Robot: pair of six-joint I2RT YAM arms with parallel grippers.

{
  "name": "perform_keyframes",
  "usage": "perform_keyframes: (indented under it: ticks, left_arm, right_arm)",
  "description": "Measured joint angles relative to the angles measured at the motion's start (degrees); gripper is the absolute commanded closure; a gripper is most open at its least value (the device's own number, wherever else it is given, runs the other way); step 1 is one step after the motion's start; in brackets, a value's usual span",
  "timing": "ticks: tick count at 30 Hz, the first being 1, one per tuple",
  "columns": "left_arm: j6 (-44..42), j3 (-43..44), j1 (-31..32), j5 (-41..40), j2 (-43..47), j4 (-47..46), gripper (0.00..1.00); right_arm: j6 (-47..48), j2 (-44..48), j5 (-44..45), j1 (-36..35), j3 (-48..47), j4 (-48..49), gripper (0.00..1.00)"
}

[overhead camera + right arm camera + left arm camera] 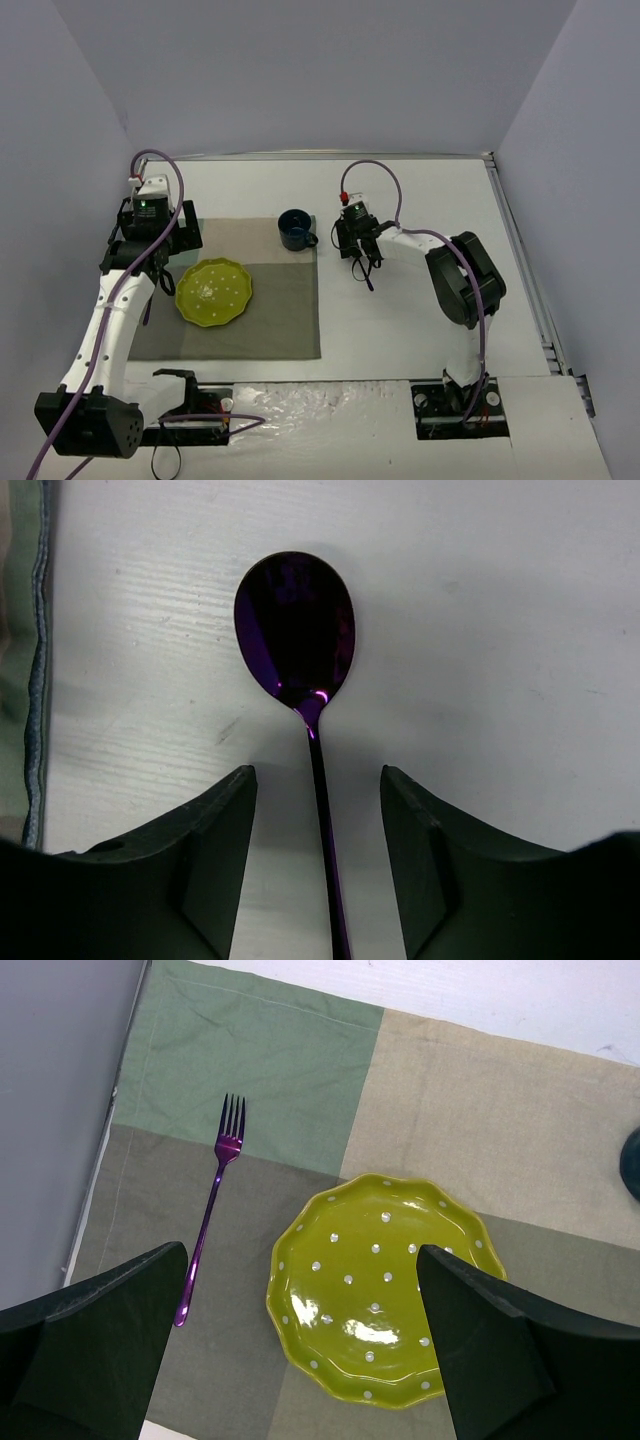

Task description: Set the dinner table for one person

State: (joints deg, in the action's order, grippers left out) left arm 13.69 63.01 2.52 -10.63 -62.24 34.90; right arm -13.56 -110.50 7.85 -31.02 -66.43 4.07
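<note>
On the white dinner table [400,320] lies a grey-green patchwork placemat [280,310]. A yellow-green dotted plate [213,291] sits on its left half, and a dark blue mug [294,229] stands at its far right corner. In the left wrist view a purple fork [212,1205] lies on the mat left of the plate [380,1290]. My left gripper [300,1252] hangs open and empty above them. A purple spoon [300,640] lies on the bare table right of the mat. My right gripper [315,772] is closing, low over it, with the handle between the fingers and untouched.
Grey walls stand on the left, far and right sides. The mat's stitched edge [38,660] runs just left of the spoon. A metal rim [520,250] runs along the table's right side. The arm bases sit at the near edge.
</note>
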Motion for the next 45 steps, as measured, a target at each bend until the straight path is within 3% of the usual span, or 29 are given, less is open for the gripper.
perform_keyframes:
  ticks: [14,25,31,38,45]
  left_arm:
    - [-0.05,-0.25,0.0,0.0,-0.02,-0.07,0.03]
    - [-0.09,-0.27,0.0,-0.03,-0.02,-0.32,0.03]
    - [-0.06,-0.27,0.0,-0.88,0.01,-0.44,0.03]
    - [-0.06,-0.28,0.0,-1.4,0.22,-0.46,0.03]
    - [-0.04,-0.75,0.0,-2.04,1.32,-0.49,0.03]
  right_arm:
    - [0.08,-0.09,-2.35,2.9,0.44,1.32,1.0]
    - [-3.34,4.96,-0.59,1.9,6.07,-0.57,1.0]
    - [-12.09,11.22,3.4,-6.12,8.31,-7.58,1.0]
    - [-23.16,13.52,8.11,-17.5,2.48,-11.63,1.0]
    - [-31.0,8.65,11.06,-22.46,-6.38,-14.09,1.0]
